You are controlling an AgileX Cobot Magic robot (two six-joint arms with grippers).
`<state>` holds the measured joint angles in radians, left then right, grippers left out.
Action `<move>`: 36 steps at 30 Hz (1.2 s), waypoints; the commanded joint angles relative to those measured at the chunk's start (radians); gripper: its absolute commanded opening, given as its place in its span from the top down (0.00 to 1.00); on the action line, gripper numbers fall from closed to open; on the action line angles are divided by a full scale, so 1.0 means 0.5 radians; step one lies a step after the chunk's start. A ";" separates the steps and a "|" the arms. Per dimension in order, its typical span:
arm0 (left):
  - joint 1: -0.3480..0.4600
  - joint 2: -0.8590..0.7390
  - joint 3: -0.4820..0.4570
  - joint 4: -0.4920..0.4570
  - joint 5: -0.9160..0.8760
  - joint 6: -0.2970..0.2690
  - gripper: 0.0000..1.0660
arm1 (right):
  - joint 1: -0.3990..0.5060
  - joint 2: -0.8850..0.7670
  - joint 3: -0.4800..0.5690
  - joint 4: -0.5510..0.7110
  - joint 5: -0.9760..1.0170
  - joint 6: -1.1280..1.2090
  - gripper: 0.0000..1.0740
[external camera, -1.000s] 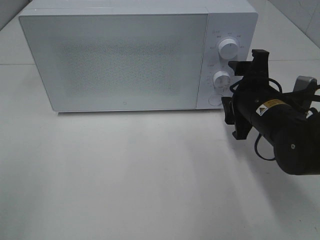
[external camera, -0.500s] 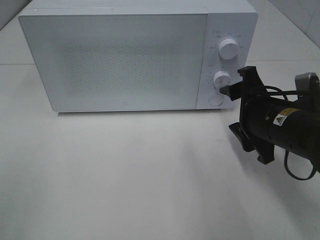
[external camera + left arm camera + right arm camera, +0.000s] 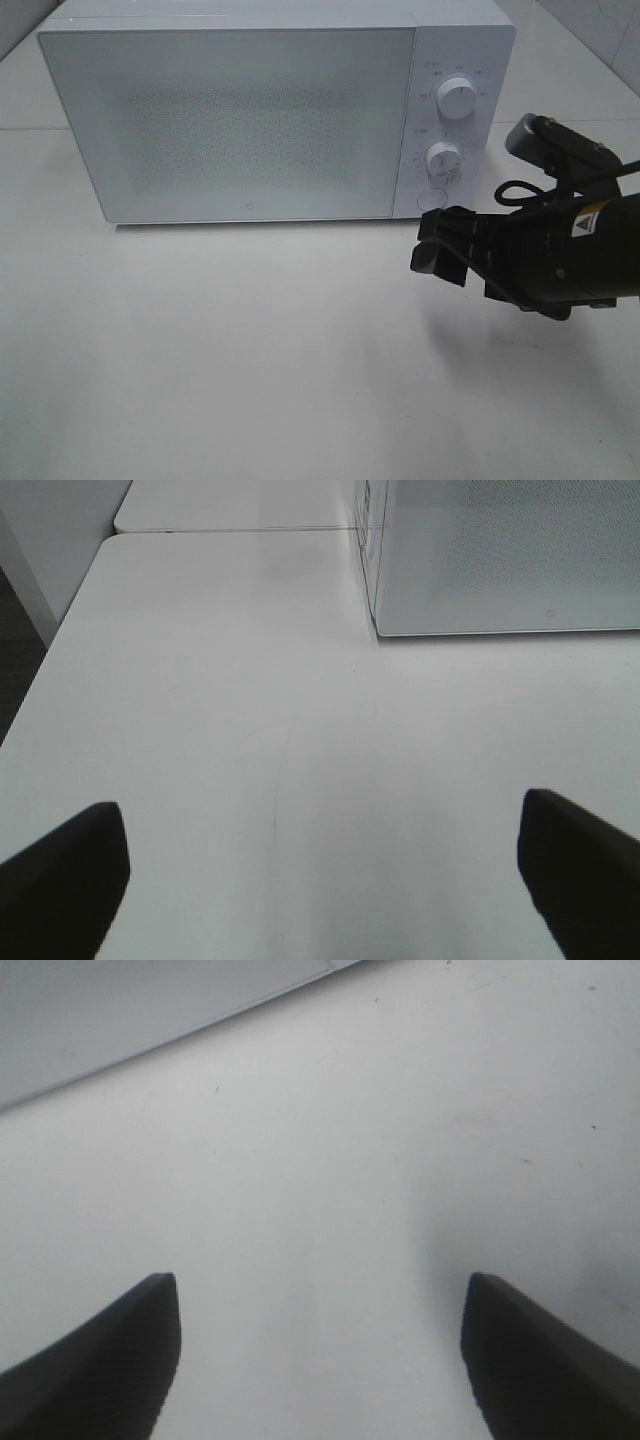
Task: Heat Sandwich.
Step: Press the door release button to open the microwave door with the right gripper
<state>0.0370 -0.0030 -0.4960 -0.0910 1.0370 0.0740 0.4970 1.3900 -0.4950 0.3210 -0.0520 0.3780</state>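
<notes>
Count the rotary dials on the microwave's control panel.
2. The upper dial sits near the top of the microwave's control panel; the lower dial is directly below it. The flat round button beneath them is not a dial. None seems hidden.

microwave (image 3: 250, 120): 1 | dial knobs (image 3: 457, 100): 2 | round button (image 3: 432, 199): 1 | robot arm (image 3: 570, 250) in high view: 1 | grippers: 2, left gripper (image 3: 320, 880), right gripper (image 3: 432, 247)

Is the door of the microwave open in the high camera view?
No, the microwave door is shut, lying flush with the knob panel beside it.
</notes>
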 commanded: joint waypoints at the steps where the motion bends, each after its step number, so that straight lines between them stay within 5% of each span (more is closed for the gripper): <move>1: 0.002 -0.056 0.006 -0.004 -0.018 -0.010 0.05 | -0.014 -0.070 -0.104 -0.046 0.384 -0.482 0.29; 16: 0.002 -0.056 0.006 -0.004 -0.018 -0.010 0.05 | -0.014 -0.548 -0.276 -0.692 1.360 -0.586 0.29; 36: 0.002 -0.056 0.006 -0.004 -0.018 -0.010 0.05 | -0.066 -1.768 -0.300 -0.738 2.234 -0.632 0.29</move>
<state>0.0370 -0.0030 -0.4960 -0.0910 1.0370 0.0740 0.4830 0.5380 -0.6410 -0.0470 1.0380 0.0770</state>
